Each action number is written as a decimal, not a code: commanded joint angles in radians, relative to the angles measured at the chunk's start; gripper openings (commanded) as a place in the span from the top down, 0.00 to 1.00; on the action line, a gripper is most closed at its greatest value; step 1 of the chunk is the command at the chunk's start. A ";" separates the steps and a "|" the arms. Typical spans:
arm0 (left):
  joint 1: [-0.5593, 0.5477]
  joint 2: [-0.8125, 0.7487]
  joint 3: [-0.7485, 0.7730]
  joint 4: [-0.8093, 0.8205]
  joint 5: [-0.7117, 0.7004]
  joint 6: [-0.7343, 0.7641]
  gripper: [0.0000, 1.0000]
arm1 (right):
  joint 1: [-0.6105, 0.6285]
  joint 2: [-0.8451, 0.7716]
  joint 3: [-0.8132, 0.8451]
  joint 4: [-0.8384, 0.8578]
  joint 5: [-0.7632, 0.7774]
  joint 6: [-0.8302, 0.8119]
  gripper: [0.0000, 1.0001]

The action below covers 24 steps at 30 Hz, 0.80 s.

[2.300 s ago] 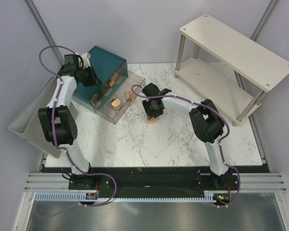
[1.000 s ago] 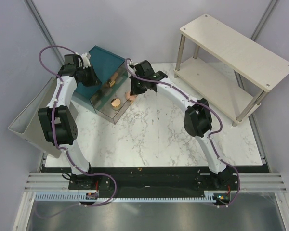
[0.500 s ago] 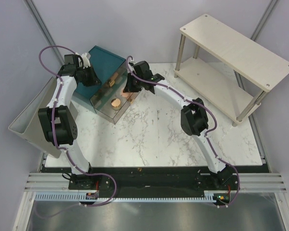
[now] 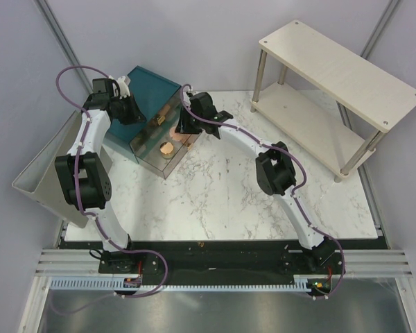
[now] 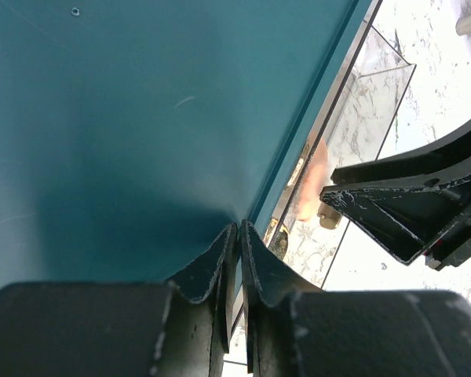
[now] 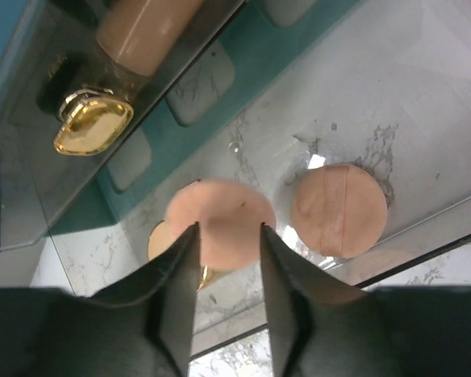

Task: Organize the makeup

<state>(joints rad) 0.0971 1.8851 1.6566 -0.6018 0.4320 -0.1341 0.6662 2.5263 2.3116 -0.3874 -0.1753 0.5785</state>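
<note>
While the right gripper [image 6: 228, 229] hung over the drawer [image 4: 152, 158], a disc [image 6: 220, 206] showed between its parted fingers, grip impossible to tell; a second disc [image 6: 337, 210] lay at three o'clock.

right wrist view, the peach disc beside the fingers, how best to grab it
Probably pinch the peach disc across its rim from straight above: it lies flat in the clear drawer, so only its thin edge offers opposing sides.
</note>
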 commanded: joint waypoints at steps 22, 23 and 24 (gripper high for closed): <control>-0.025 0.097 -0.089 -0.274 -0.001 0.030 0.83 | -0.088 -0.250 -0.288 0.151 0.013 0.129 1.00; -0.025 0.098 -0.089 -0.276 -0.002 0.031 0.83 | -0.096 -0.268 -0.322 0.169 0.005 0.139 1.00; -0.025 0.098 -0.089 -0.274 -0.003 0.031 0.83 | -0.106 -0.311 -0.402 0.192 0.002 0.144 1.00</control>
<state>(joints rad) 0.0998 1.8858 1.6554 -0.5987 0.4423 -0.1337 0.6029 2.3535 2.0533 -0.2821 -0.1383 0.6659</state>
